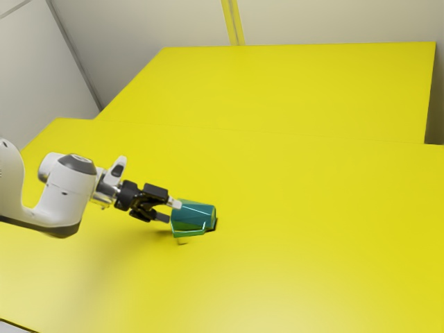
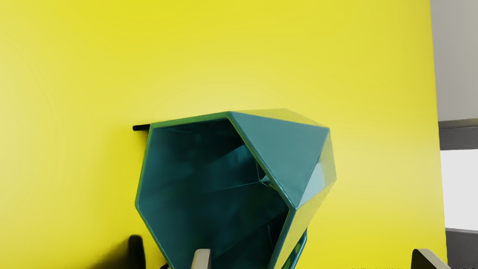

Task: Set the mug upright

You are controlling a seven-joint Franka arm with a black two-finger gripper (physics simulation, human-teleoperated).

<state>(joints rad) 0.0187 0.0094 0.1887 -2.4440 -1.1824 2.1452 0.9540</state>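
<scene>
Mug (image 1: pixel 193 216), teal and many-sided, lies on its side on the yellow worktop (image 1: pixel 291 243), its open mouth toward the fingers (image 1: pixel 175 204) and its base toward the exterior view's right. The fingers are spread apart at the mouth end. In the wrist view, one fingertip (image 2: pixel 202 259) stands in front of the mug's opening, while the other fingertip (image 2: pixel 429 259) is out past the mug's outer side; the near wall of the mug runs between them. Whether either one touches it, I cannot tell.

The white arm (image 1: pixel 62 194) reaches in from the exterior view's left, over the worktop. A dark shadow (image 1: pixel 214 225) lies close by the mug's base. Behind the worktop spreads a second yellow surface (image 1: pixel 277 87), with a pale wall (image 1: pixel 152 24) beyond it and a yellow stripe (image 1: pixel 233 21) running up that wall. Past the worktop's edge, the wrist view has a bright white panel (image 2: pixel 461 190) between dark grey bands (image 2: pixel 459 138).
</scene>
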